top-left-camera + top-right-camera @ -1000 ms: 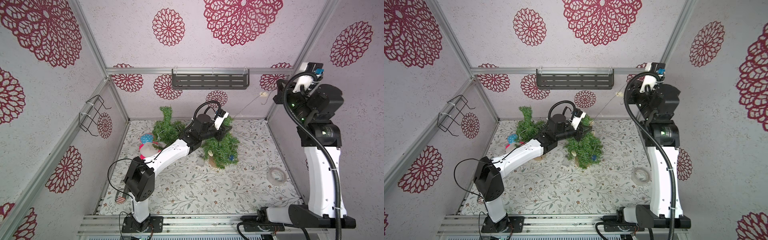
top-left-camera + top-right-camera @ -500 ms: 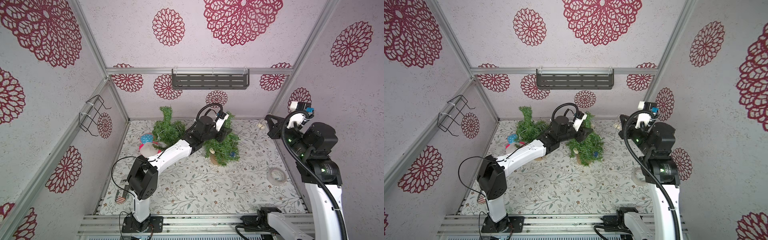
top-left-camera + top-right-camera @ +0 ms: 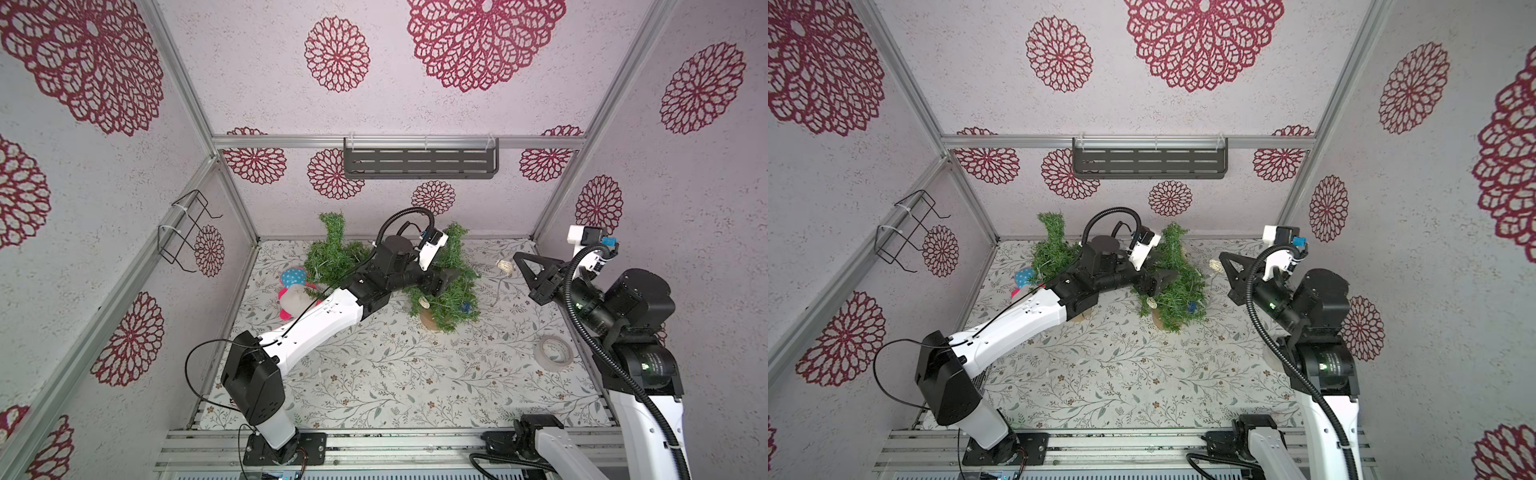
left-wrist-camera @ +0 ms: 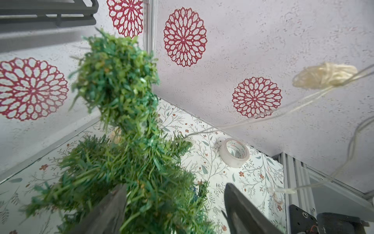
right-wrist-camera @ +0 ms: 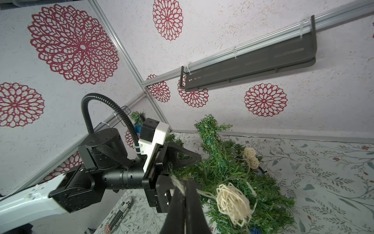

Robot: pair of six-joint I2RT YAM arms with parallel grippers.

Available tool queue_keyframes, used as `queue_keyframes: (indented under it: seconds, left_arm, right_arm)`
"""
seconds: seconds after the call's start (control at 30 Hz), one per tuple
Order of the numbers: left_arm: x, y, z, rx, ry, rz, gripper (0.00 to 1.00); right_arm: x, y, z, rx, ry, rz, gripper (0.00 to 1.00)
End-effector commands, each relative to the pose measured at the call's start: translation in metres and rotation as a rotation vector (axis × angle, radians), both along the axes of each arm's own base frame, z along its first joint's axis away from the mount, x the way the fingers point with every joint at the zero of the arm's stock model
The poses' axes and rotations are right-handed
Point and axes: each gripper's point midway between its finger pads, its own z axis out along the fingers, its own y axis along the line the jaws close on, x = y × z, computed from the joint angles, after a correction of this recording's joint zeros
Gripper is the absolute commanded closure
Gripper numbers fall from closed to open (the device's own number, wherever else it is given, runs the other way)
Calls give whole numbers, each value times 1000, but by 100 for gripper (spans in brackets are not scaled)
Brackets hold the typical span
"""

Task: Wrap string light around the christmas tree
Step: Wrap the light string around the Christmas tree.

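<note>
**Left claw wide at the tree, right claw pinching the string light**

My left claw (image 4: 174, 210) stands wide open. Its two dark fingers (image 4: 109, 208) sit either side of the lower branches of the christmas tree (image 4: 121, 91). Foliage presses up to one finger while the other stands clear of it, so nothing is gripped. Behind that claw the wrist lies level. The left arm (image 3: 316, 324) runs long and low back across the counter (image 3: 374, 374) to its base at the front rail.

My right claw (image 5: 185, 194) is closed tight, with thin strands of the string light (image 5: 232, 204) pinched between its tips. A pale woven ball of that light hangs just past the tips. The wire runs on into the tree, where two more balls (image 5: 250, 158) sit among the branches. The right arm (image 3: 640, 370) rises upright from its base and folds at the elbow. It holds this claw up off the counter, pointed toward the tree and near it, not touching.

Further out, a tape roll (image 3: 555, 351) lies flat on the counter beneath the right claw's forearm. Behind the left claw, beside its forearm, stand a second tree (image 3: 332, 253) and a plush toy (image 3: 293, 291).
</note>
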Motion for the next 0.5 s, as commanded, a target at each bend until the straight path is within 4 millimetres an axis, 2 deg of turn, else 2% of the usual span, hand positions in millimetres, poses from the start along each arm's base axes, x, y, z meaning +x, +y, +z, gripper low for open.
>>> queue_keyframes:
  seconds: [0.0, 0.1, 0.3, 0.37, 0.47]
  left_arm:
    - [-10, 7, 2, -13, 30, 8, 21]
    - [-22, 16, -3, 5, 75, 12, 23]
    - [-75, 41, 7, -93, 88, 8, 27]
    - [-89, 37, 10, -139, 76, -11, 26]
    - [-106, 17, 11, -142, 19, -54, 21]
  right_arm:
    - [-5, 13, 6, 56, -6, 72, 100]
    - [-9, 18, 5, 92, 4, 90, 100]
    - [-6, 30, -3, 195, 35, 113, 100]
    - [-7, 36, -6, 208, 38, 121, 100]
    - [-7, 45, -13, 223, 56, 133, 100]
